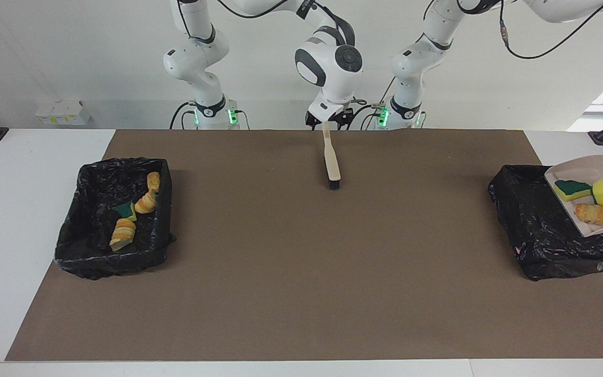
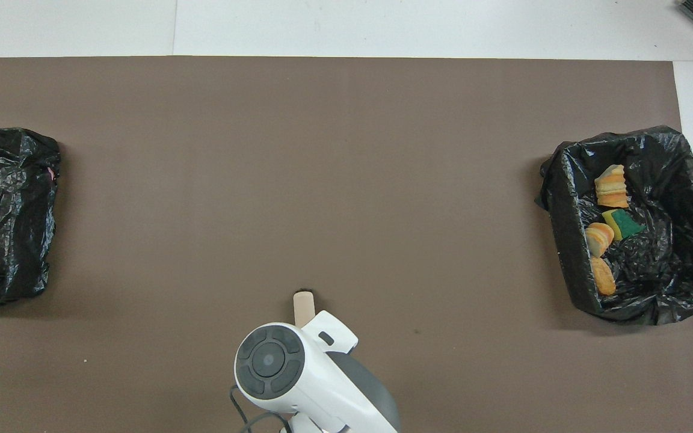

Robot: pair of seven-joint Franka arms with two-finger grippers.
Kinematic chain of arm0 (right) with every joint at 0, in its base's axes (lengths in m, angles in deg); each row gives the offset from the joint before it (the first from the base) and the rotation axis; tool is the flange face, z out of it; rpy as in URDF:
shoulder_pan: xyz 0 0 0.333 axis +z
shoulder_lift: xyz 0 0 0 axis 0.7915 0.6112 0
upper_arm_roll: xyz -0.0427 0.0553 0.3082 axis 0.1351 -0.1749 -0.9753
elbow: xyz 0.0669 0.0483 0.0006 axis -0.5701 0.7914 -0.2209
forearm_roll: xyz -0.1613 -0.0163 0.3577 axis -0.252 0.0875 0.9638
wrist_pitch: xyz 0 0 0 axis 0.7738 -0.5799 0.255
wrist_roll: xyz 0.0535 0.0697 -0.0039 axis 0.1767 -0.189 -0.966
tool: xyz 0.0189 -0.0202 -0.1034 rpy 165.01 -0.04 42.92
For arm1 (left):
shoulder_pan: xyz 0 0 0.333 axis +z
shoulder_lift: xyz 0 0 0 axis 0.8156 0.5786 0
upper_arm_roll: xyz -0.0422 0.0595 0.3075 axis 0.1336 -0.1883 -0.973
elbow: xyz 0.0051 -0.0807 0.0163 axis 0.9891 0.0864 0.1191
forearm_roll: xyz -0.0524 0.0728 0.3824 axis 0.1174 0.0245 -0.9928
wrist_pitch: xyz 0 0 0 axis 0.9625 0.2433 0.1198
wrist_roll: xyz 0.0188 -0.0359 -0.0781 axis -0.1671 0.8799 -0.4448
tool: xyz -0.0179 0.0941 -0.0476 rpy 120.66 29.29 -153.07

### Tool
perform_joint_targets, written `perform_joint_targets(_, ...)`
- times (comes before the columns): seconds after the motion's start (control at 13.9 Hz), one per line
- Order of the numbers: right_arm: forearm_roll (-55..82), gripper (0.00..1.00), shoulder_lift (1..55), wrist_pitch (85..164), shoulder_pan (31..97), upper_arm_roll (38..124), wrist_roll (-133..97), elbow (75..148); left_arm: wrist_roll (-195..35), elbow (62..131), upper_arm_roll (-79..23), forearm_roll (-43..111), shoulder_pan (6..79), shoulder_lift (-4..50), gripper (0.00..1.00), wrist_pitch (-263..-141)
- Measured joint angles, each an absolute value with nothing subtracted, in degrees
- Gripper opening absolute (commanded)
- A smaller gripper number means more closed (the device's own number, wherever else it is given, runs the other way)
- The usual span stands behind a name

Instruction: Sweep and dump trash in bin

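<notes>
Facing view: nearest the robots, the right gripper [image 1: 326,121] hangs over the brown mat [image 1: 301,272] on the desk, at the top of the brush [image 1: 331,157]. The brush slants with its dark bristles down toward the mat. Whether this gripper grips the handle cannot be told.

Toward the left arm's end of the desk from the brush sits a bin [image 1: 537,225] lined with black plastic. The beige dustpan [image 1: 594,167] is in the air at its outer edge and carries trash [image 1: 593,213]: two green-backed yellow sponge pieces and a tan roll. Its handle runs out of the picture. The left gripper is out of sight, closed on that handle.

Toward the right arm's end from the brush, well apart from the right gripper, the other bin [image 1: 71,246] holds more scraps [image 1: 123,233].
</notes>
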State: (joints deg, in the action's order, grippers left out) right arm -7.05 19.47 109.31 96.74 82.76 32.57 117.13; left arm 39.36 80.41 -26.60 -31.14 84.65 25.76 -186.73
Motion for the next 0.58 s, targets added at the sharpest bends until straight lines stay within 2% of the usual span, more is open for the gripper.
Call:
perform_joint_targets(0.29, -9.08, 1.00, 14.82, 99.80, 88.85, 83.41, 21.59, 112.71, 33.74, 80.40, -26.51, -43.23, 81.14, 26.36, 0.00, -184.68)
perform_joint_targets(0.58, -12.31, 1.00, 14.24, 94.86, 82.41, 84.36, 9.58, 106.65, 30.90, 78.99, -26.58, -50.19, 79.10, 25.61, 0.00, -179.41)
